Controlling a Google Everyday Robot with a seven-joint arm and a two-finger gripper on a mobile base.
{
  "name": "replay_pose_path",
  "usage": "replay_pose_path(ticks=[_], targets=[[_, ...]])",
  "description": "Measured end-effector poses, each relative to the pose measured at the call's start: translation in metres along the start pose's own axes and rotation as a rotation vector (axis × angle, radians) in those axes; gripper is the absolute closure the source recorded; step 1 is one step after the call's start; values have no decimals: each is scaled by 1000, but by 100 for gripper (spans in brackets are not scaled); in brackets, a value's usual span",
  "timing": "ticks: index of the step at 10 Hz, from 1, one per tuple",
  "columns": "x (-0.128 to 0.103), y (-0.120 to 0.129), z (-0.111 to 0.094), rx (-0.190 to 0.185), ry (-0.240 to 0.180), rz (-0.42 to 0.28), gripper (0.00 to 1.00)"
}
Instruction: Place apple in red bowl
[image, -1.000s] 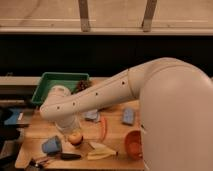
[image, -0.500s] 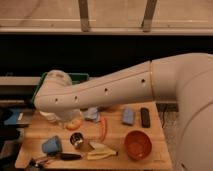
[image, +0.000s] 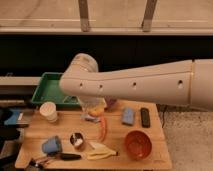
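Note:
My gripper (image: 93, 109) hangs below the wrist of the big white arm, over the back middle of the wooden table. It is shut on the apple (image: 98, 105), a yellow-orange fruit held well above the tabletop; the arm hides its top. The red bowl (image: 137, 144) stands empty at the front right of the table, to the right of and nearer than the gripper.
A carrot (image: 103, 129) and a banana (image: 102, 152) lie between the gripper and the bowl. Also here are a green tray (image: 49, 90), a white cup (image: 48, 111), a blue cup (image: 51, 145), a small can (image: 76, 140), a blue pack (image: 128, 116) and a black remote (image: 145, 117). A purple bowl (image: 111, 102) shows partly behind the arm.
The arm has swung up and to the right, off the front-left of the table. The apple has left its spot there and now sits in the gripper.

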Motion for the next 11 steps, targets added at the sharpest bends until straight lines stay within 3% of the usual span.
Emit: replay_pose_path(ticks=[4,7,9,11], targets=[[44,-88,41,60,100,199,100],[97,-147,72,98,204,346,100],[132,-174,91,108,265,433,100],[132,-172,92,104,264,433,100]])
